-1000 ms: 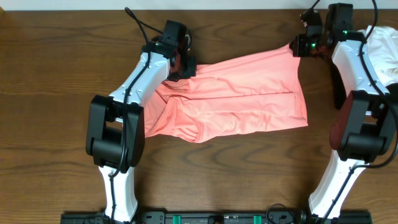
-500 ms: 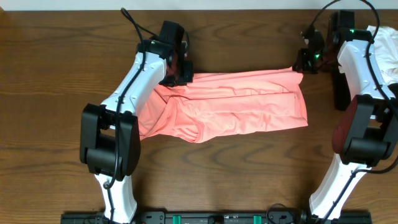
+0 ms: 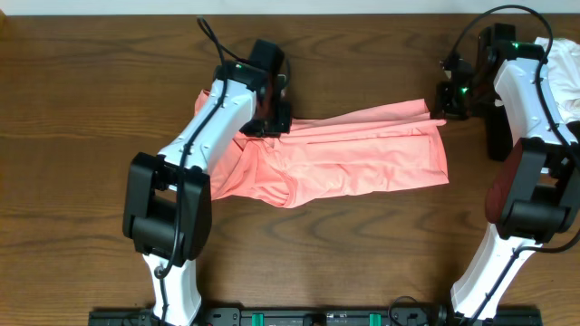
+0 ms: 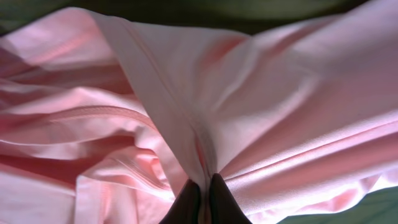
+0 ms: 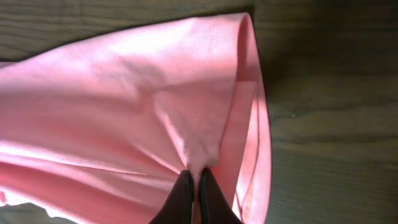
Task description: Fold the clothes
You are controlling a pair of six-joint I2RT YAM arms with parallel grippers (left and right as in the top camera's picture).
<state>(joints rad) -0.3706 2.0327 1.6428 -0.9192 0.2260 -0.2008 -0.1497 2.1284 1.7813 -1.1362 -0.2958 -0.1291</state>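
A pink garment [image 3: 344, 158] lies spread across the middle of the wooden table, its far edge lifted and pulled toward the near side. My left gripper [image 3: 276, 122] is shut on the garment's far left edge; the left wrist view shows the jaws [image 4: 202, 190] pinching a fold of pink cloth [image 4: 205, 93]. My right gripper [image 3: 446, 104] is shut on the far right corner; in the right wrist view the jaws [image 5: 193, 183] pinch the pink cloth [image 5: 124, 93] by its hemmed edge.
A pile of white and pale clothes [image 3: 564, 77] lies at the table's far right edge, behind the right arm. Bare wooden table [image 3: 72, 136] lies to the left and in front of the garment.
Both grippers have carried the garment's far edge toward the near side, laying it over the lower part.
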